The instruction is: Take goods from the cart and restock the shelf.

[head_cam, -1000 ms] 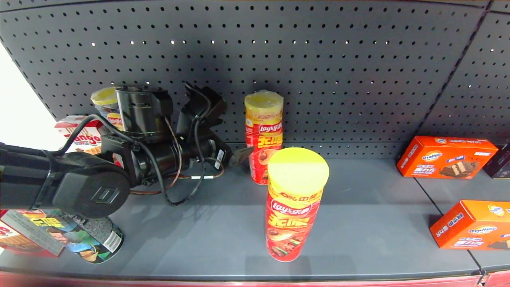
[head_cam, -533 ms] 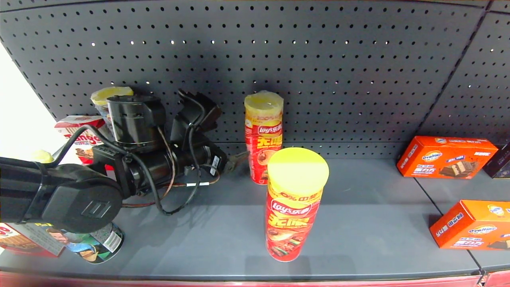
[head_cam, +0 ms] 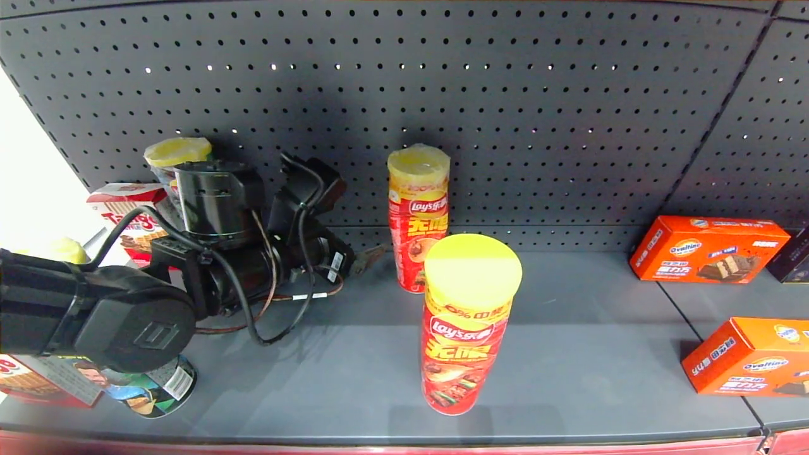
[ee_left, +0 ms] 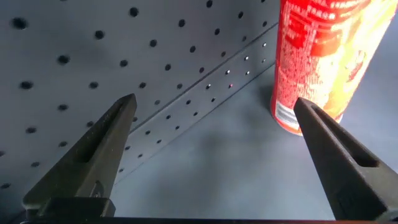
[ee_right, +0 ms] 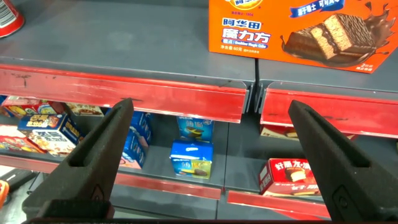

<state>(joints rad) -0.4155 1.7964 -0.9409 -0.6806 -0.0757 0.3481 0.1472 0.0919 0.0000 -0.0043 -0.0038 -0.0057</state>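
Note:
Two red chip cans with yellow lids stand on the grey shelf [head_cam: 588, 354]. One chip can [head_cam: 418, 218] is at the back by the pegboard, the other [head_cam: 468, 322] is nearer the front edge. My left gripper [head_cam: 370, 256] lies low over the shelf just left of the back can, apart from it. In the left wrist view the left gripper [ee_left: 214, 109] is open and empty, with the back can [ee_left: 323, 56] beyond one finger. The right gripper [ee_right: 211, 112] is open and empty, held in front of the red shelf edge [ee_right: 124, 87] below an orange box [ee_right: 292, 28].
Orange boxes [head_cam: 708, 248] [head_cam: 749, 357] lie at the shelf's right. Behind my left arm stand a yellow-lidded can [head_cam: 177, 155] and a wafer box [head_cam: 129, 218]. A printed can [head_cam: 152, 385] lies at the front left. Lower shelves hold blue packs [ee_right: 193, 158].
My left arm has drawn back to the left and slightly down, so its gripper is farther from the back can. Both cans have stayed put.

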